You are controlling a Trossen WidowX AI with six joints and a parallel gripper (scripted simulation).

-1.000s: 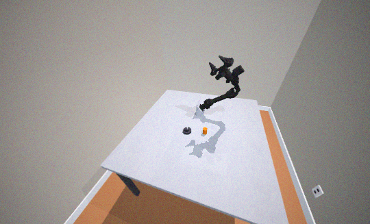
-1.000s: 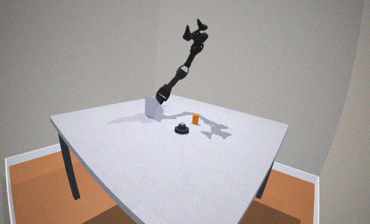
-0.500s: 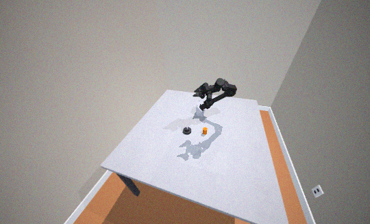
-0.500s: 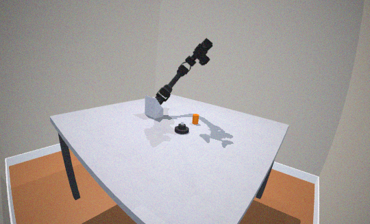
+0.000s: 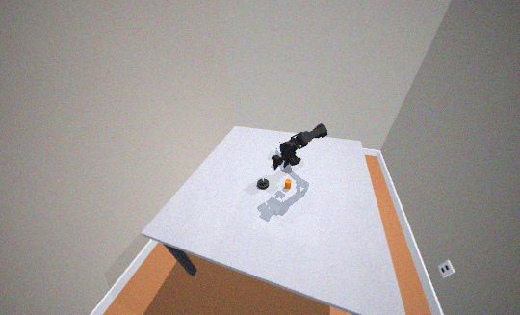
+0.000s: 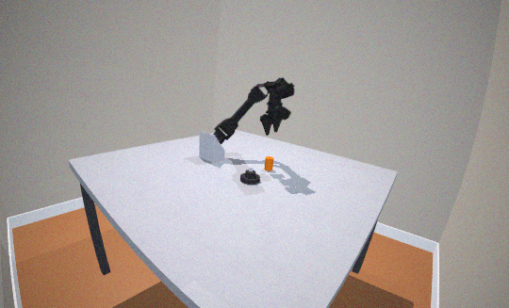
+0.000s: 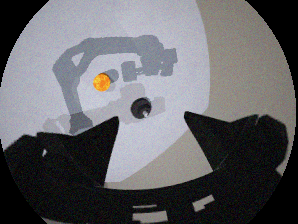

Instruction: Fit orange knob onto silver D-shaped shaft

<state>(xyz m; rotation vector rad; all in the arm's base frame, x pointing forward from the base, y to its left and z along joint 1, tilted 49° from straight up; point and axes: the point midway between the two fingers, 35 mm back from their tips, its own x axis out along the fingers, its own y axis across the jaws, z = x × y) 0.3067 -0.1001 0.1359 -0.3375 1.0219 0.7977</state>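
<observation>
The orange knob [image 5: 288, 184] [image 6: 269, 164] [image 7: 102, 82] stands upright on the table, a short way from the pedestal. Its underside and hole are hidden. The round black pedestal [image 5: 263, 184] [image 6: 250, 179] [image 7: 138, 109] stands on the table with the small silver shaft [image 6: 251, 170] [image 7: 145, 114] pointing up from its middle. The shaft's flat side is too small to make out. My gripper [image 5: 281, 168] [image 6: 271, 133] [image 7: 152, 117] is open and empty, pointing down, high above the table. In the wrist view the knob lies beyond the left fingertip and the pedestal ahead, between the fingertips' directions.
The white table [image 5: 308, 249] [image 6: 188, 216] [image 7: 30, 60] carries the arm's pale base [image 6: 210, 149] at its back in the exterior view. The arm's shadow falls around the knob and pedestal. The knob and pedestal stand close together, with a small gap between them.
</observation>
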